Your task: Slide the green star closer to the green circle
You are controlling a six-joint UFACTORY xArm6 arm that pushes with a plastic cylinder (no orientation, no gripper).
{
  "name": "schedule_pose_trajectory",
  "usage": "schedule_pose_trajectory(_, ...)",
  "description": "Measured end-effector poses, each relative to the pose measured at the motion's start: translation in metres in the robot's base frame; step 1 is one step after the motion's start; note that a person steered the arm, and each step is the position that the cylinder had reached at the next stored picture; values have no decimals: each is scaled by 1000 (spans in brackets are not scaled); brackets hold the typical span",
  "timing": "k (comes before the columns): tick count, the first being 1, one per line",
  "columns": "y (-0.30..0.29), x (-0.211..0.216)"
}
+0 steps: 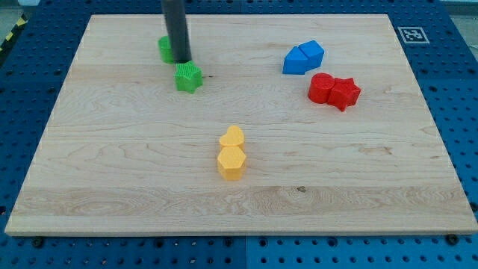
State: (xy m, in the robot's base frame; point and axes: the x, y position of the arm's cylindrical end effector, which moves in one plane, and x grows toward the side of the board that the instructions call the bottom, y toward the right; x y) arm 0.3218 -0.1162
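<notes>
The green star lies on the wooden board at the view's upper left. The green circle sits just above and to the left of it, partly hidden behind my rod. My tip rests on the board between the two green blocks, right beside the circle and just above the star. A small gap shows between the star and the circle.
Two blue blocks touch each other at the view's upper right. Two red blocks touch just below them. Two yellow blocks stand together near the board's middle. The wooden board lies on a blue perforated table.
</notes>
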Motion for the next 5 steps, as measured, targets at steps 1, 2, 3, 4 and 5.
schedule_pose_trajectory(1,-2,-3)
schedule_pose_trajectory(2,35,-8)
schedule_pose_trajectory(3,76,-2)
schedule_pose_trajectory(4,74,28)
schedule_pose_trajectory(5,71,37)
